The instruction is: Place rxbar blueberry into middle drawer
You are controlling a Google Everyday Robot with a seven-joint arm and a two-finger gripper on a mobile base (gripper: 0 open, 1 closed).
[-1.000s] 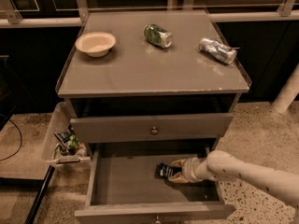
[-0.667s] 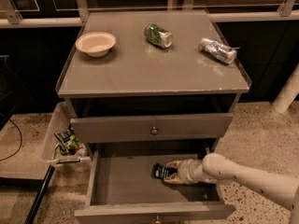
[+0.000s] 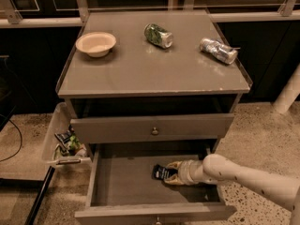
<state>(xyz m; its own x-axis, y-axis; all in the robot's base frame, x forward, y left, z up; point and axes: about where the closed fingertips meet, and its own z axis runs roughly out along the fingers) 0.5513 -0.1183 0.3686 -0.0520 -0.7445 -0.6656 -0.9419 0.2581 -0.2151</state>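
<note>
The flat grey worktop (image 3: 150, 76) of the cabinet carries three items, well apart from one another: a shallow cream round bowl (image 3: 96, 43) at the back left, a green drinks can (image 3: 158, 35) lying on its side at the back centre, and a crumpled silver can (image 3: 218, 50) lying on its side towards the right edge. Below the worktop, the upper grey drawer front (image 3: 117, 128) with its small round metal knob (image 3: 154, 131) is closed and overhangs the rear of the compartment beneath. A clear plastic bin (image 3: 52, 142) holding mixed packets hangs off the cabinet's left side, clear of the drawers. The middle drawer (image 3: 124, 184), a wide shallow grey box with a plain floor, stands pulled out. The pale, speckled robot arm (image 3: 253, 179) reaches into it from the right, crossing the drawer's right wall. The tool (image 3: 172, 174) sits low inside the drawer, right of centre and nearer the back, letting go of one end of the rxbar blueberry (image 3: 161, 172), a small flat bar in a dark navy-blue wrapper with pale lettering. The bar projects from the tool's left tip, tilted, and appears to sit at or just above the drawer floor; contact cannot be confirmed. Nothing else lies in the drawer around it.
</note>
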